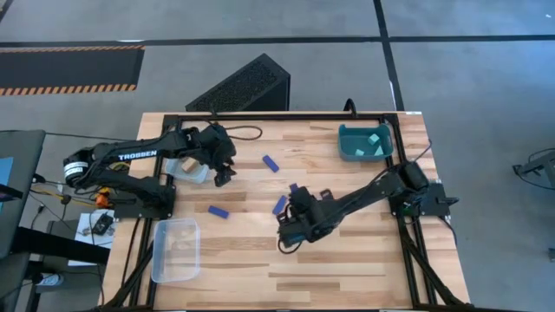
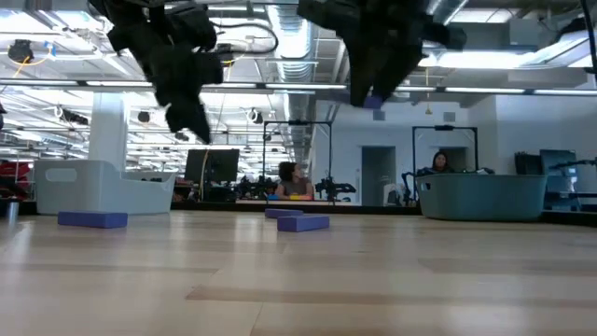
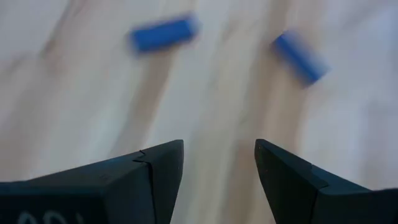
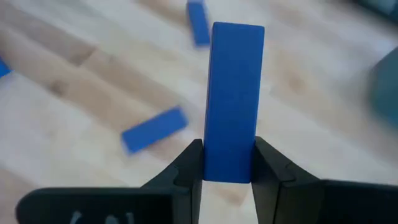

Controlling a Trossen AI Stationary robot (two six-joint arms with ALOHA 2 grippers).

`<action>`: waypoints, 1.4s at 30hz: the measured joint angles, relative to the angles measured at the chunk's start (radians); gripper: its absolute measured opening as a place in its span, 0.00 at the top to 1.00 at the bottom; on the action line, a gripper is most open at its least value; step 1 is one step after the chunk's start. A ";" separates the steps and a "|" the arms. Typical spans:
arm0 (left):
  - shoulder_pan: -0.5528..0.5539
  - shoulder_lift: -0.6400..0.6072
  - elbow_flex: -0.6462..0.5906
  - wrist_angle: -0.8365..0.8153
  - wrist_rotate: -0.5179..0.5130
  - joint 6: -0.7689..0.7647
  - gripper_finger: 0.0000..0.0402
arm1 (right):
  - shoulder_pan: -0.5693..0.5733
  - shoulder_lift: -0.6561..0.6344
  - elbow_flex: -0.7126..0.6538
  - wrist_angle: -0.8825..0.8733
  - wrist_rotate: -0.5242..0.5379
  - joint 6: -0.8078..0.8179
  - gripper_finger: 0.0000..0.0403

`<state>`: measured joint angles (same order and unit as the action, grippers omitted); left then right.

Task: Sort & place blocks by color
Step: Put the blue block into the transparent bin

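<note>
Blue bar (image 4: 234, 102) stands pinched endwise in the right gripper (image 4: 227, 163), lifted clear for carrying to a bin, while the left gripper (image 3: 219, 163) hovers spread and empty.

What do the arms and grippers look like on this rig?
Two dark, near-black jointed arms. The left arm carries white TROSSEN lettering on one link and a silver-grey round joint at its base end, with black cable looping behind its wrist. The right arm shows no lettering. Left gripper and right gripper each have two matte black, wedge-shaped fingers.
</note>
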<state>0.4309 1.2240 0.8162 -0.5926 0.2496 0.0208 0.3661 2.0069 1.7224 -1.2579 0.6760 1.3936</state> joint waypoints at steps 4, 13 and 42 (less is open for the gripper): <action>-0.019 0.000 0.000 0.159 0.176 -0.121 0.54 | -0.002 -0.004 0.052 -0.126 0.137 -0.043 0.74; -0.120 0.004 0.000 0.611 0.156 -0.404 0.54 | 0.027 -0.121 0.054 -0.129 0.235 -0.286 0.74; -0.327 0.285 0.106 1.103 -0.035 -0.652 0.69 | 0.059 -0.157 0.054 -0.051 0.325 -0.699 0.74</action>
<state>0.1040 1.5089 0.9222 0.5106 0.2146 -0.6314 0.4249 1.8503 1.7763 -1.3089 1.0005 0.6945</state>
